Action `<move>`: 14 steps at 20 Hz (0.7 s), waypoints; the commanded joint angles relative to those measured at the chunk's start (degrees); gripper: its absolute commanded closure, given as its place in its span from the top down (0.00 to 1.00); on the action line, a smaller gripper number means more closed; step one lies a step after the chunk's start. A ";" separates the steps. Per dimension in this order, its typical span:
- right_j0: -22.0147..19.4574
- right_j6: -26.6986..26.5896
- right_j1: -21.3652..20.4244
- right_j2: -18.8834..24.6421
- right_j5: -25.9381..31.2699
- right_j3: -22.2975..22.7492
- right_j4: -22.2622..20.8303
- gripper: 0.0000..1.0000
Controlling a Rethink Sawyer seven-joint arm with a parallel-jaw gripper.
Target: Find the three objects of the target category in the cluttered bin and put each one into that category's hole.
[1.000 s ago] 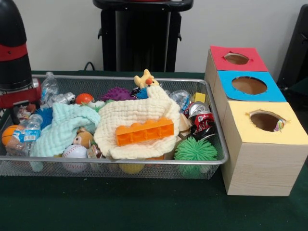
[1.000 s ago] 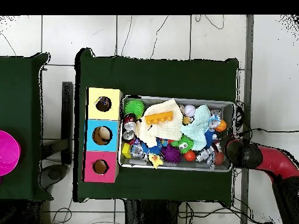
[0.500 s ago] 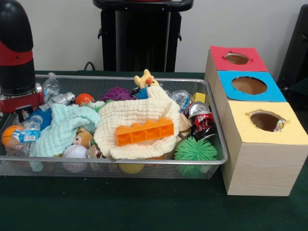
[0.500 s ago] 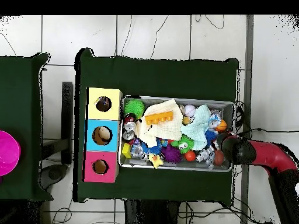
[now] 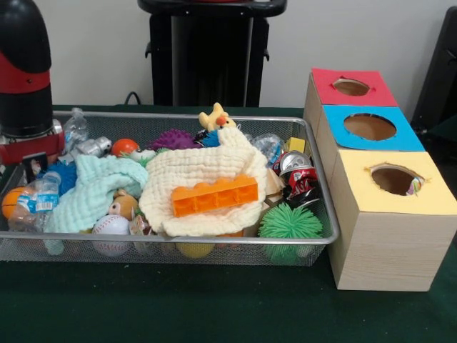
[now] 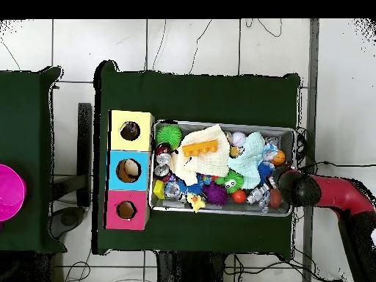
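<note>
While the red and black arm's gripper (image 5: 32, 161), its fingers' state impossible to tell, has edged inward over the silver wire-mesh bin (image 5: 214, 246) at the end farthest from the yellow-topped hole (image 5: 394, 179), no print-patterned piece shows among the clutter, so searching remains.

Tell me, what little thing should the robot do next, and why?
Probably close the gripper on the blue spiky toy and lift it aside. No busy-printed piece shows openly in the bin. The arm hangs over that end, right beside this toy, while the cream cloth has an orange block on top.
</note>
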 commanded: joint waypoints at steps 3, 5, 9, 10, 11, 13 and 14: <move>5.41 -3.62 -11.23 -2.29 8.35 5.45 2.70 0.00; 6.05 -3.47 -13.02 -2.28 9.33 6.18 4.02 0.00; 6.60 -3.09 -14.95 -2.36 10.38 7.39 6.22 0.00; 6.76 -2.85 -15.36 -2.36 10.65 7.73 6.85 0.00; 7.00 -2.58 -15.68 -2.30 10.97 8.01 7.53 0.00; 7.52 -2.02 -16.70 -2.48 11.45 8.60 8.39 0.00; 7.93 -1.79 -17.30 -2.66 11.80 8.89 8.82 0.00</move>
